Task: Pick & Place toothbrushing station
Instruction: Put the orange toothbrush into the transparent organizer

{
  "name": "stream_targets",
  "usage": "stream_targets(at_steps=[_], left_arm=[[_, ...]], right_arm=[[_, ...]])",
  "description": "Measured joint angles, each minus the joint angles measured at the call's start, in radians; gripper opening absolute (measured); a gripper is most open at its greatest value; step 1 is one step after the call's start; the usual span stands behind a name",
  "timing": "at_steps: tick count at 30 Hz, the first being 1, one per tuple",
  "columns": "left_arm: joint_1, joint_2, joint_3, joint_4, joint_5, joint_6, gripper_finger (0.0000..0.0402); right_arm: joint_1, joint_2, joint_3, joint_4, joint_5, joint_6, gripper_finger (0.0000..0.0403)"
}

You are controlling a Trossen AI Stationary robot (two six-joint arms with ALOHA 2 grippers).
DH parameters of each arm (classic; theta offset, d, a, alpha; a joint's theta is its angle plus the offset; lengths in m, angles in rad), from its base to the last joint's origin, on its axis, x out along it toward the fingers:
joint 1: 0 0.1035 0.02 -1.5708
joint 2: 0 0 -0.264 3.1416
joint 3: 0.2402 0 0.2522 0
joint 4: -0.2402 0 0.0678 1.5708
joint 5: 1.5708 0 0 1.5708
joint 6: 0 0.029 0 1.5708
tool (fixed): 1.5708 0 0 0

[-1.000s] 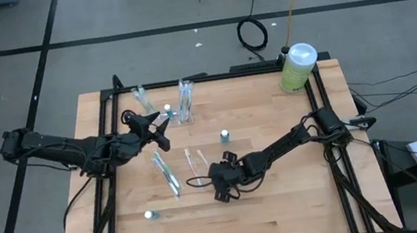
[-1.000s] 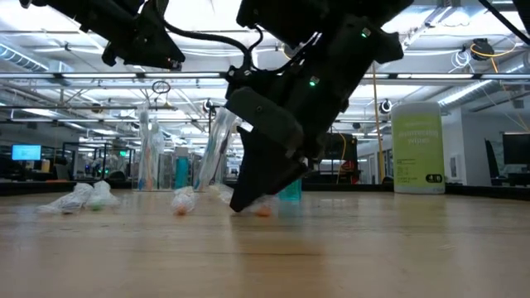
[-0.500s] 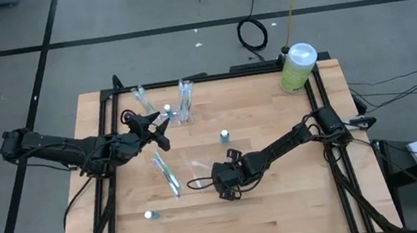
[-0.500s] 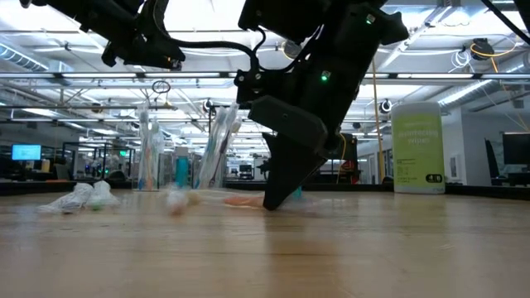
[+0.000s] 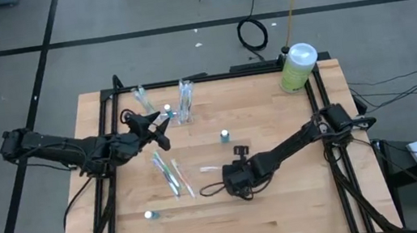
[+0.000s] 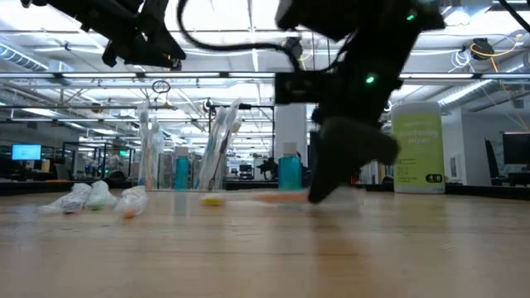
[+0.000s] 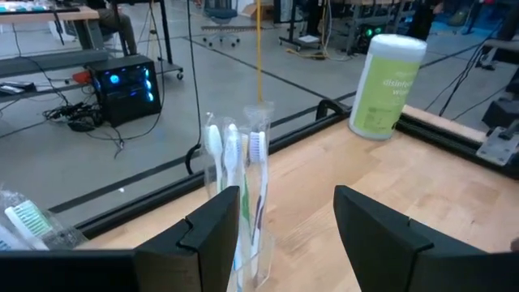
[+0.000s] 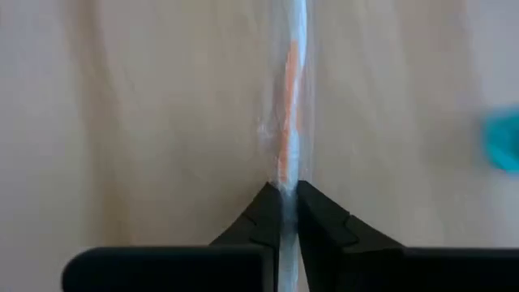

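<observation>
Toothbrushing station [image 5: 184, 102]: upright near the table's [image 5: 302, 201] far edge, already holding brushes. Still loose on the table: wrapped toothbrushes [image 5: 169, 173] left of centre. Right gripper [image 5: 234, 180] clenched on an orange wrapped toothbrush [image 8: 289, 122] near the middle, well apart from the station. Left gripper [image 5: 162, 121] parted, empty, hovering just beside the station. Judged partway done.

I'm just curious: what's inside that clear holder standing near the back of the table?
The clear holder has toothbrushes standing upright inside, heads up. Their lower ends show through the holder.
</observation>
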State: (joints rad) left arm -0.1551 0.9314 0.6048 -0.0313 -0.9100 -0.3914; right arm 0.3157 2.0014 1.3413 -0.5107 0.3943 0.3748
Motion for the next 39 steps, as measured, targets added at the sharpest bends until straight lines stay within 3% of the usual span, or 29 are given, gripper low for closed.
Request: stream_targets(at_steps=[4,8,10,13,18,21,26,30,32,39], left_arm=[[-0.020,0.000,0.000,0.070,0.005,0.061,0.0207],[-0.051,0.000,-0.048,0.257,0.014,0.173,0.0207],[-0.057,0.000,-0.085,0.372,0.024,0.239,0.0207],[-0.053,0.000,-0.148,0.548,0.129,0.336,0.0207],[-0.006,0.017,-0.208,0.722,0.440,0.383,0.0207],[0.008,0.046,-0.209,0.740,0.517,0.379,0.0207],[0.027,0.158,-0.184,0.758,0.563,0.413,0.0207],[0.032,0.267,-0.141,0.922,0.803,0.494,0.0207],[0.033,0.315,-0.112,0.965,0.860,0.514,0.0207],[0.033,0.404,-0.002,0.924,0.880,0.517,0.0207]], right_arm=[[0.031,-0.104,-0.004,-0.010,0.133,-0.052,0.0014],[0.064,-0.238,-0.088,0.077,0.289,-0.114,0.0014],[0.073,-0.302,-0.167,0.205,0.324,-0.168,0.0014],[0.070,-0.410,-0.324,0.507,0.340,-0.281,0.0014],[0.035,-0.506,-0.591,1.075,0.265,-0.489,0.0014],[0.008,-0.529,-0.674,1.284,0.135,-0.554,0.0014],[-0.037,-0.537,-0.721,1.360,-0.030,-0.552,0.0014],[-0.060,-0.536,-0.724,1.357,-0.033,-0.553,0.0014],[-0.069,-0.537,-0.724,1.360,-0.034,-0.553,0.0014],[-0.081,-0.537,-0.724,1.367,-0.034,-0.571,0.0014]])
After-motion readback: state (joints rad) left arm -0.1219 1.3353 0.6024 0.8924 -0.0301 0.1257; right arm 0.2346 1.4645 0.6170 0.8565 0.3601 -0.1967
